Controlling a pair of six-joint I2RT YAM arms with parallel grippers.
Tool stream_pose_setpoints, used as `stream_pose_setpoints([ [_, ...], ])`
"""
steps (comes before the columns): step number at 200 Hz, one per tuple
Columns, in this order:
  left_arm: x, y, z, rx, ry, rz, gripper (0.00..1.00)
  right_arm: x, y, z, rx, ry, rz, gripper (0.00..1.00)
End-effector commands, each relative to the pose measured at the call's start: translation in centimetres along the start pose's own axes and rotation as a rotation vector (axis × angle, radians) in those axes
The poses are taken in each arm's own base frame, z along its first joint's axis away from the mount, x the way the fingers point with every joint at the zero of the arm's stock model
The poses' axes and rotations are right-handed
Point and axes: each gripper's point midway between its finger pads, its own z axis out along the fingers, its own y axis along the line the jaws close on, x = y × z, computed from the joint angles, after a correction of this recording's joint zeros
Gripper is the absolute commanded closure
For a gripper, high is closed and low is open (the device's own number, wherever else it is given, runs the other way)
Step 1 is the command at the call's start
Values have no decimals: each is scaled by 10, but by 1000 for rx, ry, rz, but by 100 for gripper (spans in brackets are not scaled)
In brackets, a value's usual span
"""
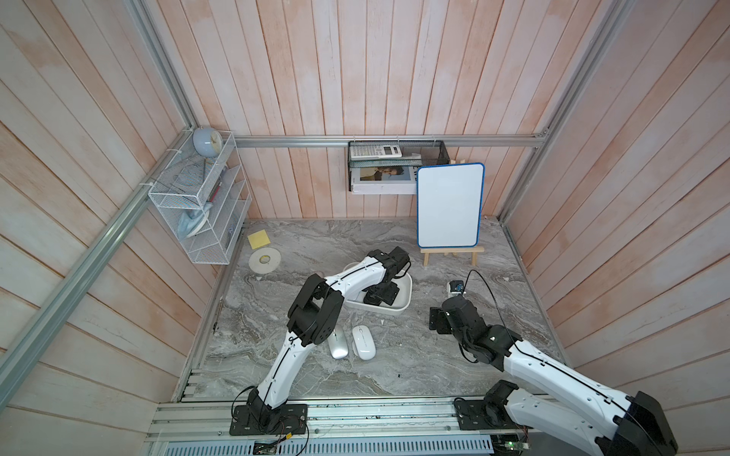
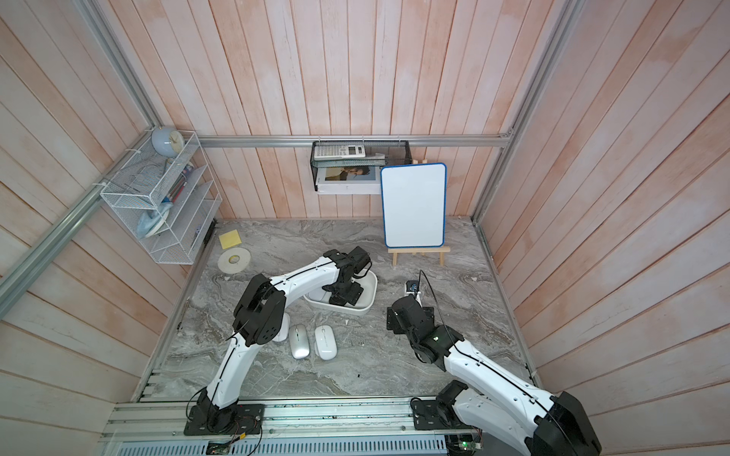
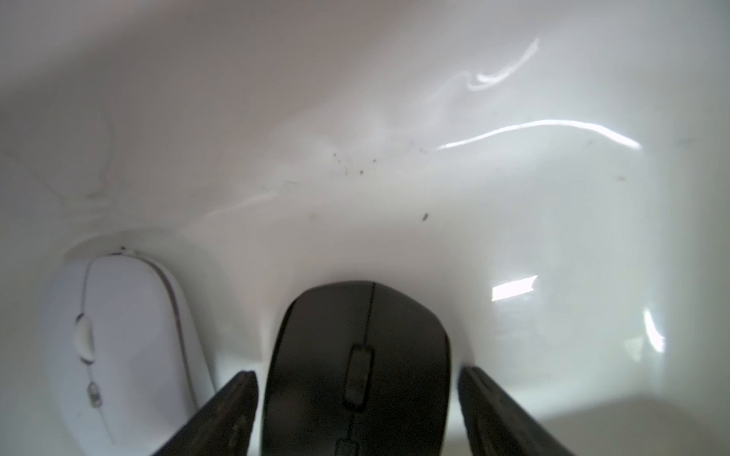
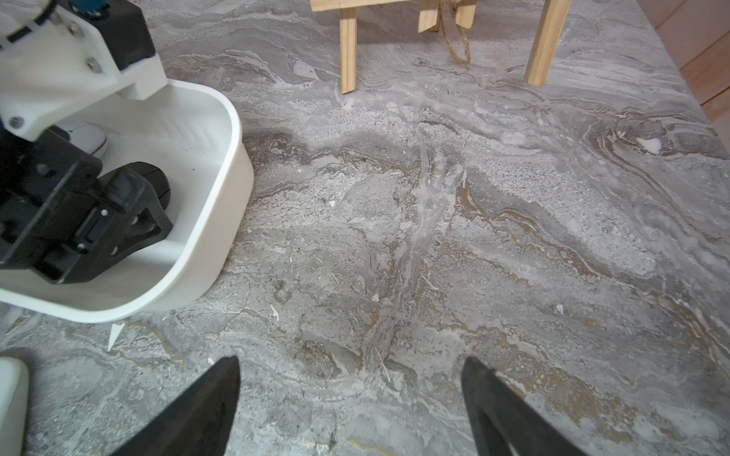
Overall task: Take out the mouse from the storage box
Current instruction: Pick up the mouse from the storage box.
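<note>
Left claw (image 3: pixel 357 371): jaws part-open astride black mouse (image 3: pixel 355 323) in box (image 3: pixel 395 177), not yet gripping. Advised: close squarely on flanks, lift clear of white mouse (image 3: pixel 118 323). Right claw (image 4: pixel 350 358): wide, empty.

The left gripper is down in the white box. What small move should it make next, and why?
Probably close the left gripper on the black mouse: its fingers flank the mouse, with only narrow gaps showing.
</note>
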Motion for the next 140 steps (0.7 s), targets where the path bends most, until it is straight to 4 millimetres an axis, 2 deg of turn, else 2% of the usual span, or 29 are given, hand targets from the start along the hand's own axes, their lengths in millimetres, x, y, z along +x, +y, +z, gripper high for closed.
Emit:
stream_pose_setpoints([
  [1,3,4,18,-25,25,-8,26,1,-2,1,3,-5,-1,8],
  [26,0,6,17,-38,5,-25,37,2,-2,1,4,-5,0,8],
  [53,-8,6,7,-45,-39,-46,46,1,-3,1,6,-8,0,8],
  [101,-24,11,-31,-86,-148,-104,52,1,-4,1,8,-10,4,8],
  [140,-27,20,-65,-88,-210,-182,53,1,-4,0,6,-15,6,8],
])
